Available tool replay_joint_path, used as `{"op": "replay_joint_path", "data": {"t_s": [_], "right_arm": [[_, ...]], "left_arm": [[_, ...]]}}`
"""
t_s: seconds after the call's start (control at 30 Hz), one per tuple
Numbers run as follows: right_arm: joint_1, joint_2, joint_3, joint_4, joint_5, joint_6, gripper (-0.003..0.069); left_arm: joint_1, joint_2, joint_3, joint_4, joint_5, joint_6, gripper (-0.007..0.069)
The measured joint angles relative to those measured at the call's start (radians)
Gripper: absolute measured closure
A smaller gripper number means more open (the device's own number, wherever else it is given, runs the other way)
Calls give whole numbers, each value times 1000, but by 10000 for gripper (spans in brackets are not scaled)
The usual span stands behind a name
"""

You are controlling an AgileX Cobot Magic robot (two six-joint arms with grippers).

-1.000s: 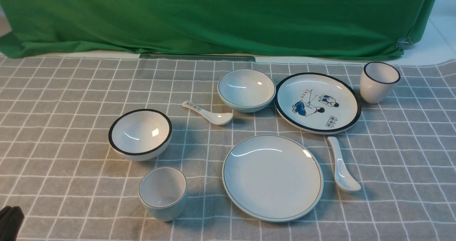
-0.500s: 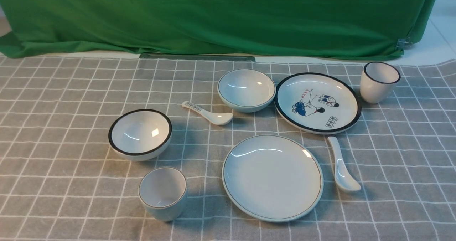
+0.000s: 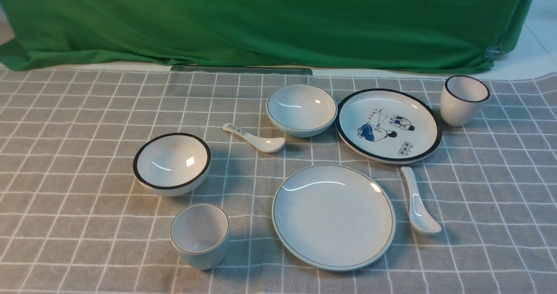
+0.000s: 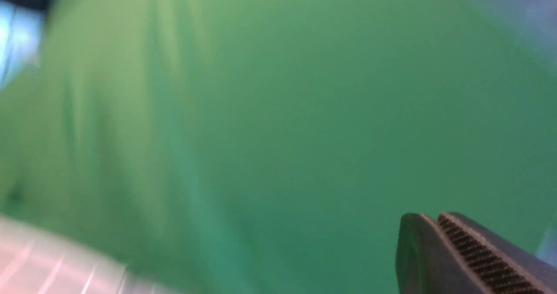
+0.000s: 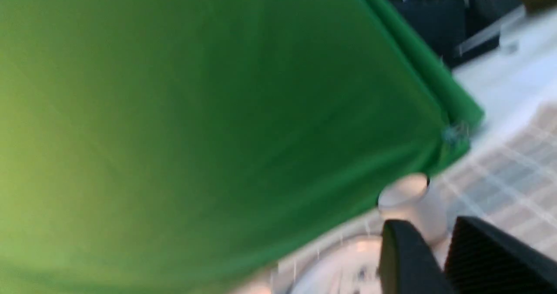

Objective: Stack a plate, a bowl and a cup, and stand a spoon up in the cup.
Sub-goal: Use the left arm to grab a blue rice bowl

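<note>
On the checked cloth, the plain pale plate [image 3: 333,217] lies front centre. Behind it sits the pale bowl [image 3: 301,110]. The short pale cup [image 3: 199,235] stands upright at the front left. The plain white spoon [image 3: 417,202] lies just right of the plate. Neither gripper shows in the front view. In the left wrist view my left gripper [image 4: 435,219] is shut on nothing, facing the green cloth. In the right wrist view my right gripper [image 5: 428,224] has a narrow gap between its fingers with nothing in it.
A black-rimmed bowl [image 3: 172,163] sits at the left and a marked spoon [image 3: 254,138] lies beside the pale bowl. A cartoon plate [image 3: 388,125] and a taller black-rimmed cup [image 3: 463,100] stand back right. A green cloth [image 3: 261,20] hangs behind.
A dark arm part at the front view's lower left corner has left the picture. The tableware has not moved.
</note>
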Motion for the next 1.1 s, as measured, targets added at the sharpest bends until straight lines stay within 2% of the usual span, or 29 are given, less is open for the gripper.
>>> {"op": "replay_joint_path", "data": {"t_s": [0.07, 0.13, 0.17, 0.23, 0.3, 0.4, 0.5, 0.6, 0.77, 0.97, 1.1], "right_arm": [[23, 25, -77, 0, 133, -53, 551], [72, 105, -238, 1, 351, -178, 619], [76, 113, -238, 1, 368, -188, 621], [129, 224, -376, 2, 551, -300, 635], [165, 311, -468, 2, 678, -365, 636], [212, 420, -545, 1, 786, -433, 636], [248, 492, -565, 1, 819, -456, 636], [256, 515, -565, 1, 831, -462, 636], [258, 518, -568, 0, 831, -462, 637], [260, 518, -569, 0, 831, -460, 637], [260, 518, -569, 0, 835, -458, 637]], "left_arm": [[0, 140, -156, -1, 221, 60, 608], [0, 381, -375, -49, 532, 186, 608], [0, 400, -375, -55, 552, 196, 608], [0, 632, -548, -135, 752, 336, 608], [-12, 776, -641, -176, 822, 391, 617], [-87, 932, -757, -132, 839, 413, 620], [-222, 1065, -880, 16, 801, 368, 624], [-300, 1157, -962, 82, 773, 342, 624], [-320, 1318, -1120, 58, 778, 333, 624], [-320, 1679, -1487, 55, 874, 369, 624], [-320, 1812, -1624, 58, 903, 366, 622]]}}
